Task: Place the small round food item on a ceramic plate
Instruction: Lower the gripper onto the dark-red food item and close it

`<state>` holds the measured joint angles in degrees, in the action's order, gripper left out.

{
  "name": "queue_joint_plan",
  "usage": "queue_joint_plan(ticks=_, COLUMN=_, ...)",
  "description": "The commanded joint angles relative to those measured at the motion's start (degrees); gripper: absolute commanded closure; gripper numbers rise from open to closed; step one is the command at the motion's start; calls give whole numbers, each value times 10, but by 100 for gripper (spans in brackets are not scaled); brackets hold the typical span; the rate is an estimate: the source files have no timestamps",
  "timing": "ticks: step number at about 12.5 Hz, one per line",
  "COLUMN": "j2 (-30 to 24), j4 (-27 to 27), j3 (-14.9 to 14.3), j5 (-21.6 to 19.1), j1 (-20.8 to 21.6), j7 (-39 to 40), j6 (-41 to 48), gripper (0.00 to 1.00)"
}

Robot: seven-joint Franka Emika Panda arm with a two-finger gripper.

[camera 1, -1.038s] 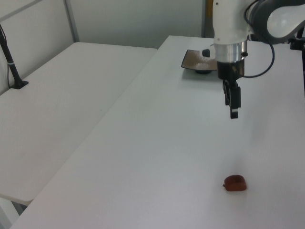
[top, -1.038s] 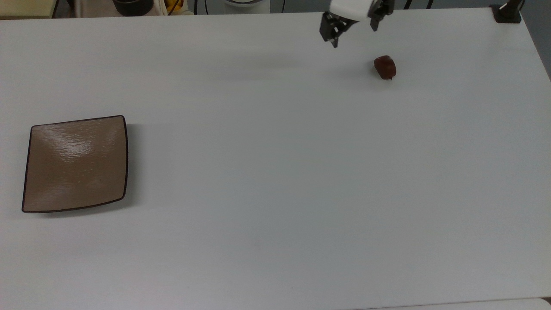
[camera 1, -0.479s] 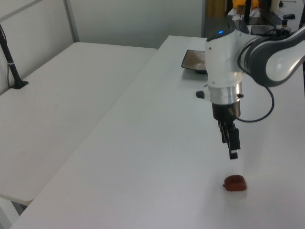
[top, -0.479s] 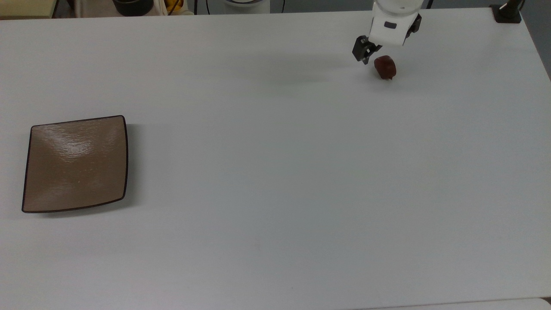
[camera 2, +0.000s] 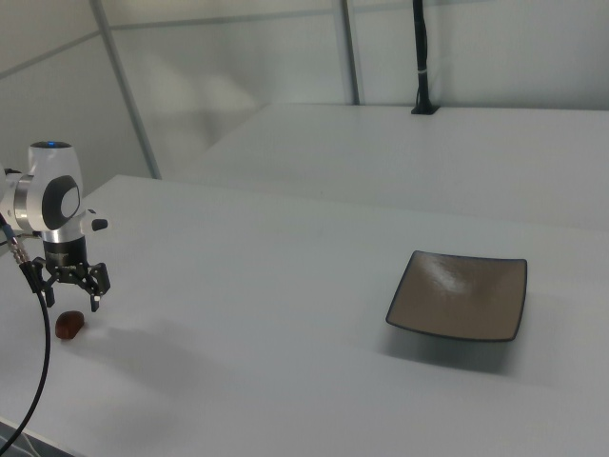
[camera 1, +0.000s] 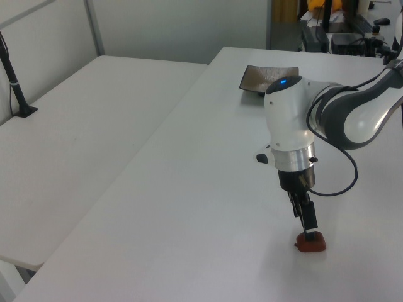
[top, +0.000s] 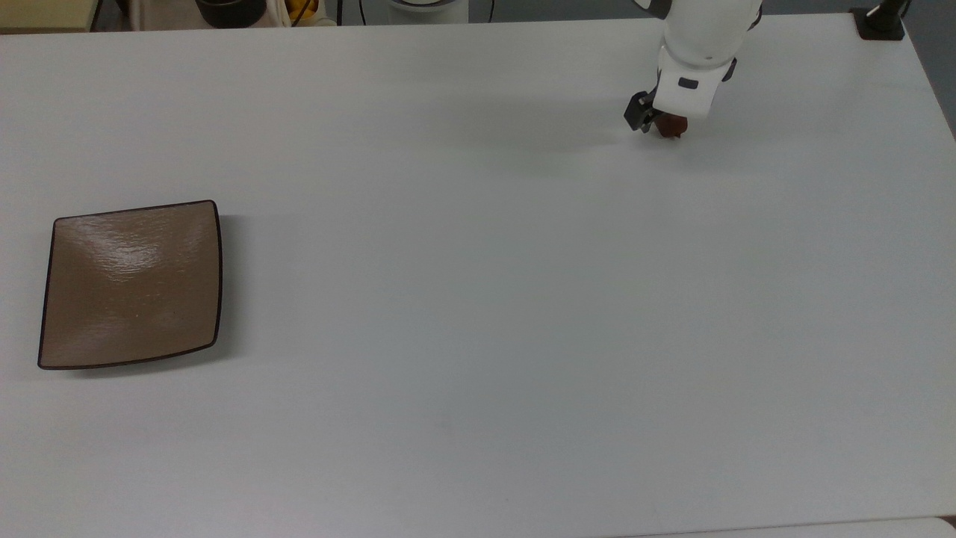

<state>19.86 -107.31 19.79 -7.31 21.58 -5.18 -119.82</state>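
Your gripper (camera 2: 68,293) hangs with fingers spread wide just above the small round food item (camera 2: 68,325), which lies on the white table (top: 478,299) at the top view's far right; one fingertip (camera 1: 308,234) stands at the lump's top edge; the ceramic plate (top: 131,284) sits bare, well apart at the top view's left.

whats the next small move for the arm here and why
Probably ease straight down a little more, then close. The gripper is open, its fingers spread above the small round food item, which lies on the table. In the right view a gap shows between them. The ceramic plate sits far off, bare.
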Motion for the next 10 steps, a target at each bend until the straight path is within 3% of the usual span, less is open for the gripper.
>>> queue_joint_plan(ticks=1, j2=19, j4=1, j3=-3, j5=26, j1=15, j7=-9, j6=-10, gripper=0)
queue_joint_plan(ticks=3, j2=22, j4=1, j3=-2, j5=28, j1=16, j7=-6, j6=-9, gripper=3)
queue_joint_plan(ticks=6, j2=23, j4=1, j3=-2, j5=44, j1=22, j7=-5, j6=-9, gripper=48)
queue_joint_plan(ticks=7, j2=23, j4=1, j3=-3, j5=44, j1=22, j7=-7, j6=-9, gripper=56)
queue_joint_plan(ticks=8, j2=22, j4=1, j3=-3, j5=45, j1=21, j7=-6, j6=-9, gripper=79)
queue_joint_plan(ticks=10, j2=22, j4=2, j3=-2, j5=45, j1=21, j7=-6, j6=-9, gripper=100)
